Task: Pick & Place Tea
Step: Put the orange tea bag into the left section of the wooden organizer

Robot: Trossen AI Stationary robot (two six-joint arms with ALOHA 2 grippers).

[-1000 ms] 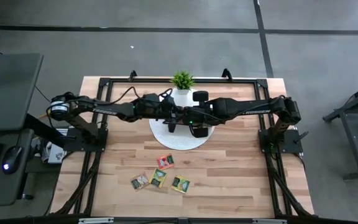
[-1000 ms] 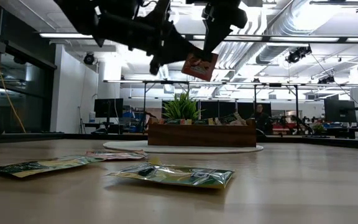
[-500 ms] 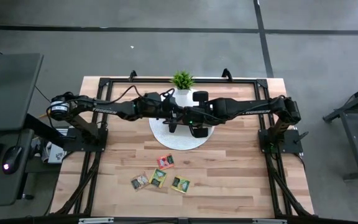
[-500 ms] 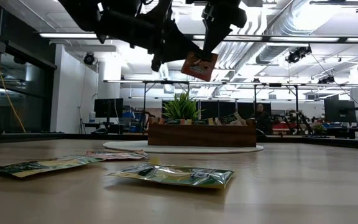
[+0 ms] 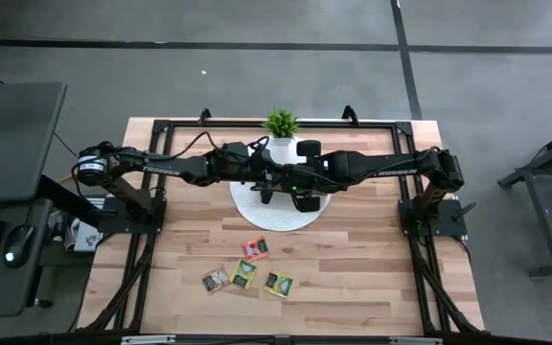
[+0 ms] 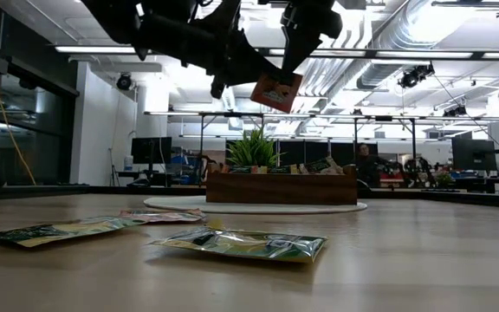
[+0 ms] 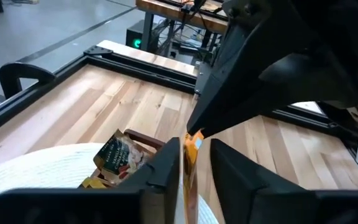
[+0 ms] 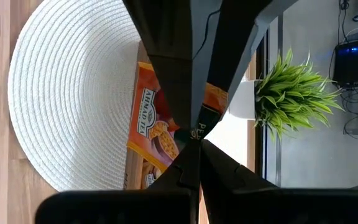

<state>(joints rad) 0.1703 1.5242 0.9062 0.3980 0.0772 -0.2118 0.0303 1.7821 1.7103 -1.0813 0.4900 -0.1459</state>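
An orange tea sachet (image 6: 277, 91) hangs tilted in the air above the brown wooden tray (image 6: 281, 186), with my right gripper (image 6: 288, 73) shut on it. My left gripper (image 7: 194, 152) comes in level from the table's left. It is open, one finger on each side of the sachet's thin edge (image 7: 189, 163); whether a finger touches it I cannot tell. The tray stands on a round white mat (image 5: 257, 213) and holds some sachets (image 7: 118, 155). Several more sachets (image 5: 244, 274) lie flat near the table's front. My right gripper pinches the orange sachet's upper edge (image 6: 282, 80) between its two fingers, coming from above and slanting down. The sachet (image 8: 166, 134) hangs tilted below the fingertips, clear of the tray and the mat.
A small green potted plant (image 5: 281, 123) stands just behind the mat at the table's far edge. A black metal frame (image 5: 161, 129) runs round the tabletop. Bare wood lies between the mat and the loose sachets (image 5: 255, 248).
My left gripper has rolled a little about its own pointing line while staying beside the orange sachet. The sachet and my right gripper have kept where they were.
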